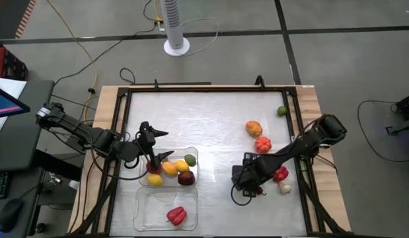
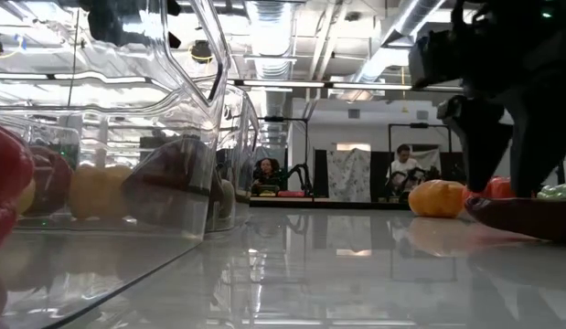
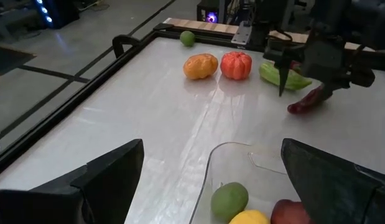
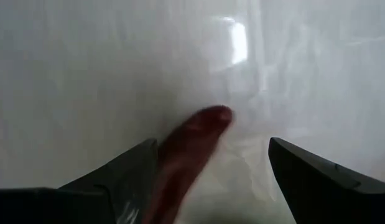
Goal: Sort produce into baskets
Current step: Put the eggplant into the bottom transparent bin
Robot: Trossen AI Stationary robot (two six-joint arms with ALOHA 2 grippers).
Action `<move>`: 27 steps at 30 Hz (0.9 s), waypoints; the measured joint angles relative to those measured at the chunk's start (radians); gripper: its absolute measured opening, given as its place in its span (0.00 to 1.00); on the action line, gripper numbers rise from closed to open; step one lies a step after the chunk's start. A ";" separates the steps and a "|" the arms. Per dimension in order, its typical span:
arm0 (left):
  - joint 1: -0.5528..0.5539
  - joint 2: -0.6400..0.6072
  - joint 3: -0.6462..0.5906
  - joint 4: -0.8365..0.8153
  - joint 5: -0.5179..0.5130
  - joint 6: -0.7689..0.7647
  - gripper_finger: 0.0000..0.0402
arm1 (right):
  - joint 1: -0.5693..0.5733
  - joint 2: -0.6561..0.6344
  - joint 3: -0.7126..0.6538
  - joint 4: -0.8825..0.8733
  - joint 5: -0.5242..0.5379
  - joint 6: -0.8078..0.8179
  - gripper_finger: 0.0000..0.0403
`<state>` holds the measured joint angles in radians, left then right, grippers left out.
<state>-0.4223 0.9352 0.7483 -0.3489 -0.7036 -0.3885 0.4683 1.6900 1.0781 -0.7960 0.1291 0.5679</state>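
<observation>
- right gripper low over the table, right of centre, fingers spread wide with a dark red chili-shaped piece lying between them; in the right wrist view the piece sits close against one finger, well clear of the other; not clamped.
- same chili in the left wrist view lies flat on the table under the right arm's gripper.
- left gripper hangs over the upper clear bin, fingers apart, nothing between them; left wrist view shows both fingers wide with the bin's rounded corner between.
- upper bin holds a green round piece, a yellow piece, an orange piece, another yellow one and a dark red one.
- lower clear bin, just below the first, holds one red pepper-like piece.
- loose on the table's right half: orange piece, red ribbed tomato-like piece, red piece beside the right arm, white garlic-like piece near the right edge.
- long light-green pepper lies just beside the tomato-like piece in the left wrist view.
- small green round piece rests at the frame's right rail, far corner.
- low view: people seated in the room beyond; bin wall fills the near left.
</observation>
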 joint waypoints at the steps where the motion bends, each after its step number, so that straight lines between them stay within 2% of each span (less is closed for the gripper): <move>1: 0.000 0.000 0.000 0.000 0.000 0.000 0.92 | 0.003 -0.002 -0.014 0.024 -0.004 0.007 0.83; 7: 0.000 0.000 0.000 -0.012 0.003 0.006 0.92 | 0.003 -0.001 -0.068 0.127 -0.043 0.035 0.82; 11: 0.000 0.000 0.000 -0.012 0.006 0.023 0.92 | 0.003 -0.001 -0.094 0.144 -0.036 0.042 0.77; 17: 0.000 0.000 0.000 -0.012 0.006 0.029 0.92 | 0.003 0.000 -0.094 0.142 0.001 0.003 0.61; 27: 0.000 0.000 0.000 -0.012 0.006 0.028 0.92 | -0.013 0.000 -0.094 0.143 0.002 -0.026 0.25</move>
<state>-0.4221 0.9352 0.7483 -0.3611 -0.6975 -0.3603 0.4552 1.6895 0.9840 -0.6533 0.1307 0.5415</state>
